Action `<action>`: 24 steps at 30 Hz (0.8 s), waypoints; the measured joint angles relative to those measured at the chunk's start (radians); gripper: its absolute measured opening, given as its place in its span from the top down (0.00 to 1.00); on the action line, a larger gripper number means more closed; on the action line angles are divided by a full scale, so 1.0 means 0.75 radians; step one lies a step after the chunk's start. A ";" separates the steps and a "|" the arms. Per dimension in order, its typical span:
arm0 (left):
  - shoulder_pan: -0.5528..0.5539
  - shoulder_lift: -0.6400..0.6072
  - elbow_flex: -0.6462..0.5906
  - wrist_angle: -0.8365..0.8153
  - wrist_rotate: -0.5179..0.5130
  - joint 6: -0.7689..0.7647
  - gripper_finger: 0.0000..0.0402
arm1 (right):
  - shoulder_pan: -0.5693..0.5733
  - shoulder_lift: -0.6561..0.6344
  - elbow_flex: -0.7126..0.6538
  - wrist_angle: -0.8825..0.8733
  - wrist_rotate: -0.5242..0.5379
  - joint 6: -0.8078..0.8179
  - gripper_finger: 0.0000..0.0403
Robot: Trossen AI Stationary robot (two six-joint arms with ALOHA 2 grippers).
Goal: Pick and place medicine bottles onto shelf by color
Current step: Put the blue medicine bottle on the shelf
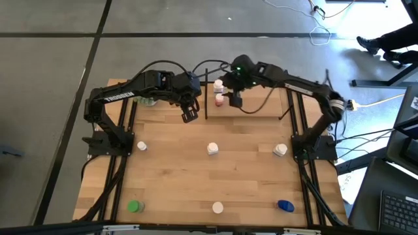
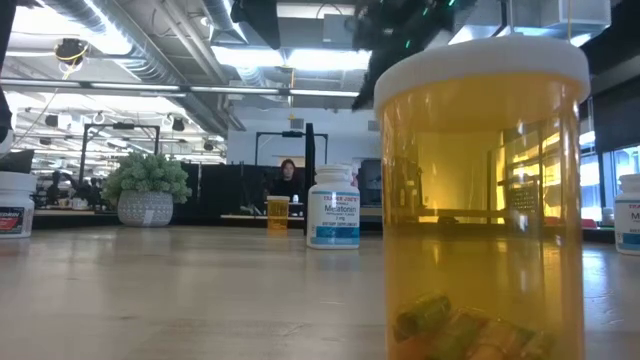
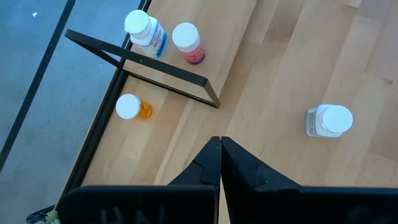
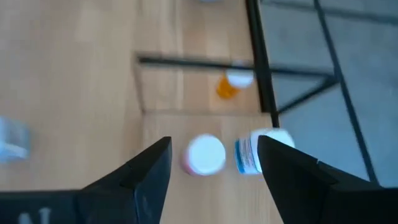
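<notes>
A bushy green plant (image 2: 147, 175) in a grey pot stands at the left of the low view on the wooden counter (image 2: 200, 290); a person (image 2: 287, 180) sits mid-frame behind.

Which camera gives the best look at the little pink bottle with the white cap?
The left wrist view: the pink white-capped bottle shows cap and body sharply. The right wrist view blurs it, the high view shows a speck, and the low view does not show it.
</notes>
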 joint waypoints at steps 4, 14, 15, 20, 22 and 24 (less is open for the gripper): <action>-0.015 0.000 0.000 -0.015 -0.002 -0.006 1.00 | 0.100 -0.134 0.001 -0.061 -0.003 0.009 0.41; -0.082 -0.001 0.000 -0.043 -0.001 -0.046 1.00 | 0.362 -0.370 0.002 -0.345 -0.002 0.252 0.41; -0.091 -0.001 0.000 -0.040 -0.002 -0.056 1.00 | 0.380 -0.385 0.001 -0.385 0.004 0.296 0.41; -0.128 -0.001 0.000 -0.041 -0.010 -0.100 1.00 | 0.466 -0.447 0.002 -0.667 0.007 0.501 0.41; -0.142 -0.001 0.000 -0.041 -0.011 -0.110 1.00 | 0.493 -0.462 0.002 -0.776 0.007 0.598 0.41; -0.156 -0.001 0.000 -0.040 -0.013 -0.116 1.00 | 0.520 -0.472 0.002 -0.870 0.008 0.691 0.41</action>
